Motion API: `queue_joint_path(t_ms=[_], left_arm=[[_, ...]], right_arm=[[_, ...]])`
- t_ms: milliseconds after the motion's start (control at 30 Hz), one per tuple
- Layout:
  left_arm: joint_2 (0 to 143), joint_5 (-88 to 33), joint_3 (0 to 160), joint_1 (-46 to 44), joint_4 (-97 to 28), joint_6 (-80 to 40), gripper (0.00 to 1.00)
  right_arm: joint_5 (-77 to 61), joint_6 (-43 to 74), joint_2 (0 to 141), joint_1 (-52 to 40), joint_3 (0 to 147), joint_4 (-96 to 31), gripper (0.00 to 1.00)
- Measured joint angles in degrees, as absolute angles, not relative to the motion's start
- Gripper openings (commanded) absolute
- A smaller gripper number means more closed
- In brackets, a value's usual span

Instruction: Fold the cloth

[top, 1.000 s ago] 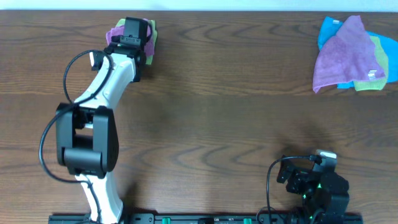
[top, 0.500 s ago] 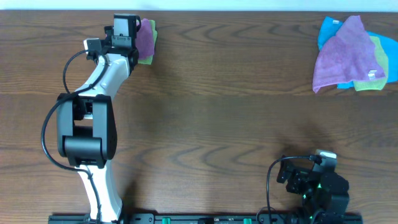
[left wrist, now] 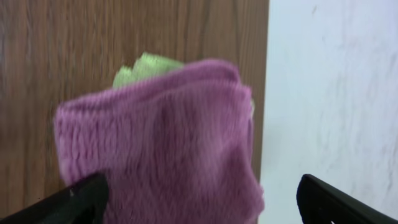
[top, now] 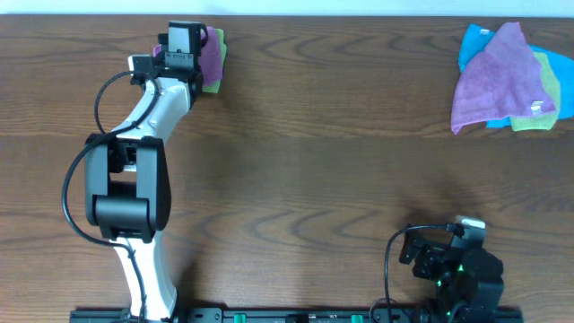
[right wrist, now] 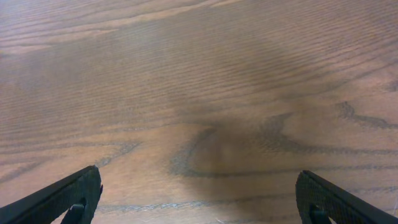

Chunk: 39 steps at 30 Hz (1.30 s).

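Wood-grain table (top: 341, 161), far-left edge — the cloth (left wrist: 168, 143) lies folded.
We see the left gripper (left wrist: 199, 202) spread wide just above it and the right gripper (right wrist: 199, 199) gaping over bare wood; the cloth rests on a lime-green towel (left wrist: 146, 65).

The left arm (top: 134, 170) reaches from its base at the near edge up to the far left, its white forearm slanting rightward and its black wrist pointing away. The left gripper (left wrist: 205, 205) has its two dark fingers (left wrist: 81, 196) spread to the lower corners of the wrist view and clamps nothing. The right arm (top: 453, 269) sits folded compactly at the near right, and the right gripper (right wrist: 199, 202) is likewise spread wide and empty, with one tip in each lower corner of its view.
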<state>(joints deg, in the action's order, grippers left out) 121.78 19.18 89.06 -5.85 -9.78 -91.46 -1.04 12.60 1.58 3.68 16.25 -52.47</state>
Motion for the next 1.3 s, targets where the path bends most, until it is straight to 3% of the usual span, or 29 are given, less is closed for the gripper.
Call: queue_joint_path(t_ms=[167,267,633,800,933,1000,1067,1167,1300], left_arm=[[121.78,17.17,89.06,-7.09,-18.11,-92.88,0.98],[121.78,16.93,89.06,-7.05,-19.97,-93.54,0.92],[121.86,18.44,89.06,-4.14,-15.66,-89.67,0.81],[123.57,18.44,89.06,-3.03,-13.23,-89.41,0.68],[125.54,18.39,89.06,-2.94,-8.64,-88.88,0.67],[126.34,18.39,89.06,-2.94,-6.68,-88.86,0.6],[126.98,18.33,89.06,-2.94,-5.37,-88.53,0.46],[127.28,18.15,89.06,-2.87,-3.84,-88.51,0.37],[127.31,18.2,89.03,-2.87,-0.03,-88.33,0.33]], right_arm=[[-1.04,12.6,1.58,3.68,16.25,-52.45,0.99],[-1.04,12.6,1.58,3.68,16.25,-52.47,0.99],[-1.04,12.6,1.58,3.68,16.25,-52.47,0.99],[-1.04,12.6,1.58,3.68,16.25,-52.47,0.99],[-1.04,12.6,1.58,3.68,16.25,-52.47,0.99],[-1.04,12.6,1.58,3.68,16.25,-52.47,0.99],[-1.04,12.6,1.58,3.68,16.25,-52.47,0.99],[-1.04,12.6,1.58,3.68,16.25,-52.47,0.99],[-1.04,12.62,1.58,3.68,16.25,-52.47,0.99]])
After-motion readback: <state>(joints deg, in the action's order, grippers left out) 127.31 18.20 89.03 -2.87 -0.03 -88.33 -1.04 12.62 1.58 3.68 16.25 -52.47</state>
